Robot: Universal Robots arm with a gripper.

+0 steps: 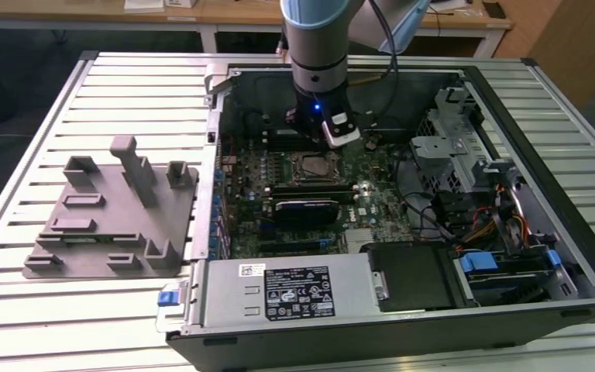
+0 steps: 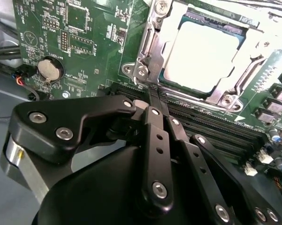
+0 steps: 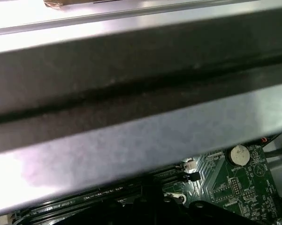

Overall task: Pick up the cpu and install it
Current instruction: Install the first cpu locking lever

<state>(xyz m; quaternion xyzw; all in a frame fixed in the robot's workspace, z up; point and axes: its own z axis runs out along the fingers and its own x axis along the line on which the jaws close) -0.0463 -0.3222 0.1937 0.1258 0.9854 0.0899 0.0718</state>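
This looks like a lab or workshop. An open computer case (image 1: 401, 201) lies on a metal table (image 1: 29, 302), with wooden desks (image 1: 235, 15) past the table's far edge.

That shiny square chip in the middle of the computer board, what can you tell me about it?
The cpu is a flat square chip with a pale, glossy metal top that glares under the light. It lies flat in its socket on the green board, with a silvery metal frame around its edges. In the exterior view it sits just below the arm's hand. The hand's black fingers end short of it, not touching it.
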